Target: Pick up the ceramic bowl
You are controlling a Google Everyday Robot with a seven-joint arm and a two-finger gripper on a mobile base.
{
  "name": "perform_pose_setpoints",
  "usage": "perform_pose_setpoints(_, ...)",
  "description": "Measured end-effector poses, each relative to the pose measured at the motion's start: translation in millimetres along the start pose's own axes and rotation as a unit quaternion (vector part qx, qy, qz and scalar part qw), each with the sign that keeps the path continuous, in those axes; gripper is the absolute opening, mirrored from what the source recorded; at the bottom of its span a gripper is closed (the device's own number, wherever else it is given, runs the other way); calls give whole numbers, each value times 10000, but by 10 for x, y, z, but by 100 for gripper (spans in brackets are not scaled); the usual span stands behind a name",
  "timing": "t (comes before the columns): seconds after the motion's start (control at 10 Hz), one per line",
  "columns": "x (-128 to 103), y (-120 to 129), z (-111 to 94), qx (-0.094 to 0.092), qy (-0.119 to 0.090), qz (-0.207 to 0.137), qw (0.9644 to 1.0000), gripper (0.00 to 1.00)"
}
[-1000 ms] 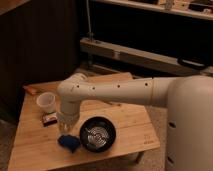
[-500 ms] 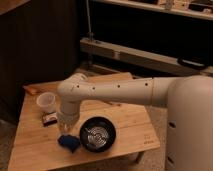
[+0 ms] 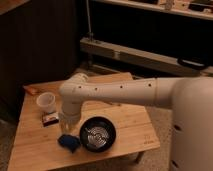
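The ceramic bowl [image 3: 98, 134] is a round, shallow, glossy black bowl with a pale radiating pattern inside. It sits on the wooden table [image 3: 127, 120] near the front edge. My white arm reaches across the table and bends down just left of the bowl. The gripper [image 3: 67, 131] hangs at the arm's end, left of the bowl and above a blue object [image 3: 69, 143]. The arm leaves the gripper in view.
A small translucent white cup [image 3: 46, 102] stands at the table's left. A small dark packet [image 3: 50, 119] lies in front of it. An orange item [image 3: 33, 90] lies at the far left edge. Dark shelving and a metal rail stand behind the table.
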Motion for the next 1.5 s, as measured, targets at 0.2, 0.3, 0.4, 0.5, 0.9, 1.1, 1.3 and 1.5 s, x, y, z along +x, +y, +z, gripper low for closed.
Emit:
perform_pose_setpoints(0.2, 37, 330, -191, 31, 405, 98, 9991, 2)
perform_pose_setpoints(0.3, 29, 539, -310, 44, 612, 122, 9980, 2)
perform_pose_setpoints(0.4, 22, 739, -403, 37, 774, 142, 9969, 2)
perform_pose_setpoints(0.5, 19, 1034, -545, 32, 1008, 184, 9947, 2)
perform_pose_setpoints(0.9, 36, 2052, -733, 55, 1531, 557, 9866, 0)
perform_pose_setpoints(1.1, 124, 2435, -558, 64, 1506, 866, 9848, 8)
perform_pose_setpoints(1.3, 259, 2651, -317, 9, 1465, 1122, 9828, 30)
perform_pose_setpoints(1.5, 372, 2688, -232, 39, 1471, 1107, 9829, 51)
